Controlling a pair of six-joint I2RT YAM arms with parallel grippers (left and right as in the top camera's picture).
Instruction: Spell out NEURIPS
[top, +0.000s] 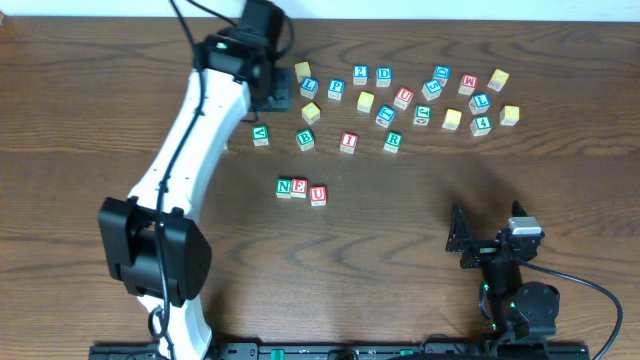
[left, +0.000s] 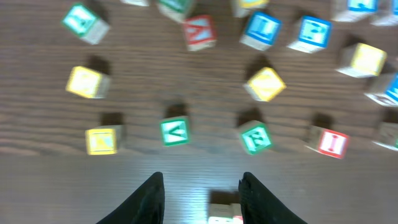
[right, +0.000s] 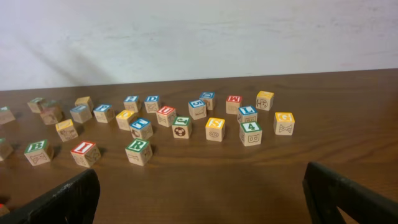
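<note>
Green N (top: 284, 186), red E (top: 300, 187) and U (top: 318, 195) lie side by side in a row at mid table. Behind them, loose, lie red I (top: 347, 141) (right: 85, 152) (left: 332, 142) and green R (top: 392, 141) (right: 138, 150). A yellow-topped S (right: 215, 127) (top: 452, 119) lies further right. My left gripper (top: 272, 97) (left: 202, 177) hangs high over the back left cubes, open, nothing between its fingers. My right gripper (top: 460, 240) (right: 200, 169) stands wide open near the front right, holding nothing. I can make out the P.
Several other letter and digit cubes are scattered along the back, among them green V (top: 260, 135) (left: 174, 131), green B (top: 305, 139) (right: 37, 151), green 4 (top: 482, 125) and yellow G (top: 509, 114). The left arm (top: 190, 140) spans the table's left side.
</note>
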